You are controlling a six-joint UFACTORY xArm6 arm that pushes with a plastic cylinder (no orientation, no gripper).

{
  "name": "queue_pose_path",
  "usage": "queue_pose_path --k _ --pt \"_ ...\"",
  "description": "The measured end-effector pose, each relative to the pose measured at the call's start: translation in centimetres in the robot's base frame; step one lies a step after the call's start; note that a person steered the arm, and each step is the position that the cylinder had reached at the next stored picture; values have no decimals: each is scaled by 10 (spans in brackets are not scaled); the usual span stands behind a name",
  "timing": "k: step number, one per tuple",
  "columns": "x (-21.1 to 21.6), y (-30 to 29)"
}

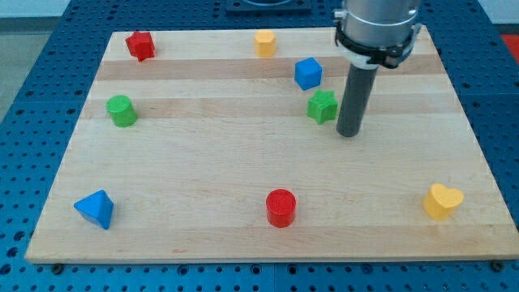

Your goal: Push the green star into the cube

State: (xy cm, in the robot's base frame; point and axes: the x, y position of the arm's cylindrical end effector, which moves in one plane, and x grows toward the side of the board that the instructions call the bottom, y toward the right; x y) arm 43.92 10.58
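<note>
My tip (349,133) just right of green star (323,106), holding nothing, contact unclear. Blue cube (308,73) just above-left of star, small gap between.

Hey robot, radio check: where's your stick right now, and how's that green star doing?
My tip down on the board, just right of green star. Star sits below blue cube, small gap between them. Nothing in between.

Green star (323,106), blue cube (308,73), red cylinder (281,208), yellow heart (443,201), pale wooden board (203,170).
</note>
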Motion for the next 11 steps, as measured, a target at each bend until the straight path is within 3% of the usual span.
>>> queue_pose_path --k 7,9,11 --pt "-46 -37" --pt "-45 -38" --pt "-5 -63"
